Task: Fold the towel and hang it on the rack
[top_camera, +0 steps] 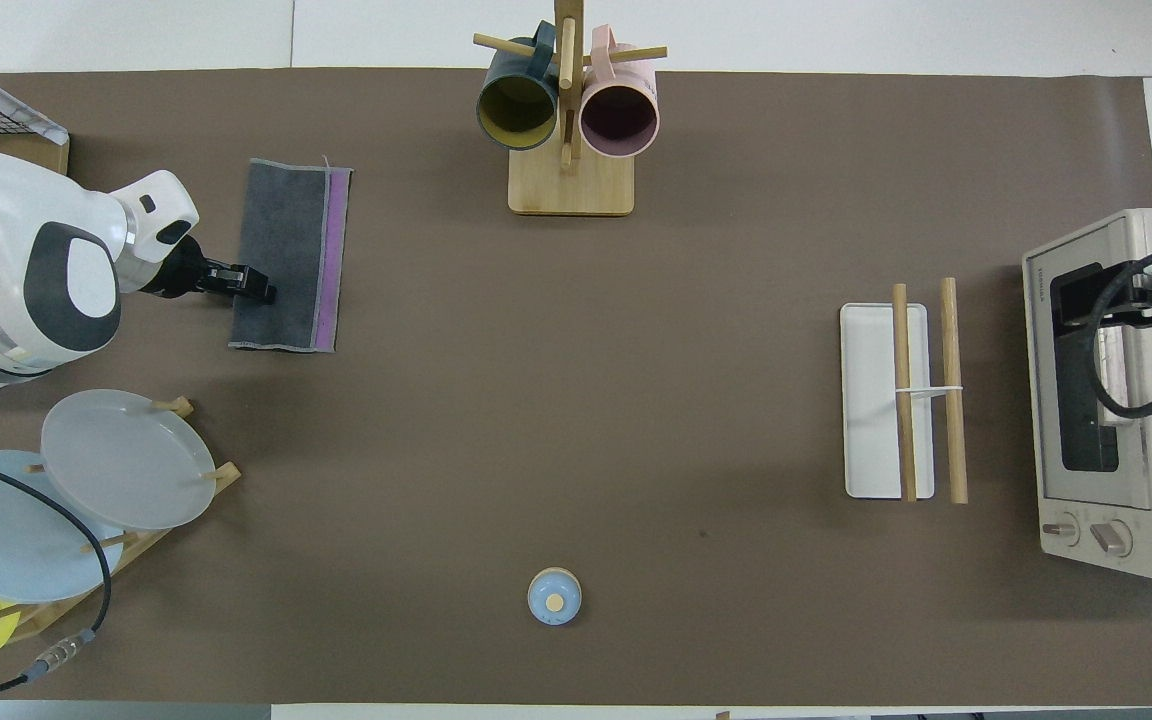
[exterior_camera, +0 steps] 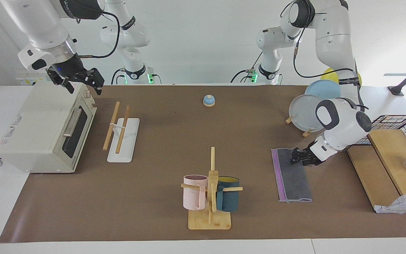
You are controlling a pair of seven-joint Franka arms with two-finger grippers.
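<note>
Towel [exterior_camera: 292,175] folded on brown mat [exterior_camera: 174,141], left pincer [exterior_camera: 296,157] pinching its edge, right pincer [exterior_camera: 81,83] spread above oven [exterior_camera: 44,127]

Take the overhead view as your clock, robots at six. You have the towel [top_camera: 291,256] at ten o'clock, the left gripper [top_camera: 254,287] at its edge, the plates [top_camera: 116,457] at eight. The mug stand [top_camera: 570,180] is at twelve, the bell [top_camera: 554,596] at six. At three stands the rack [top_camera: 886,400] — the oven [top_camera: 1116,390] just beside it, under the right gripper [exterior_camera: 83,84].

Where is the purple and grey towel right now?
The towel lies folded flat on the table toward the left arm's end, beside the mug stand, with the left gripper at its edge.
</note>
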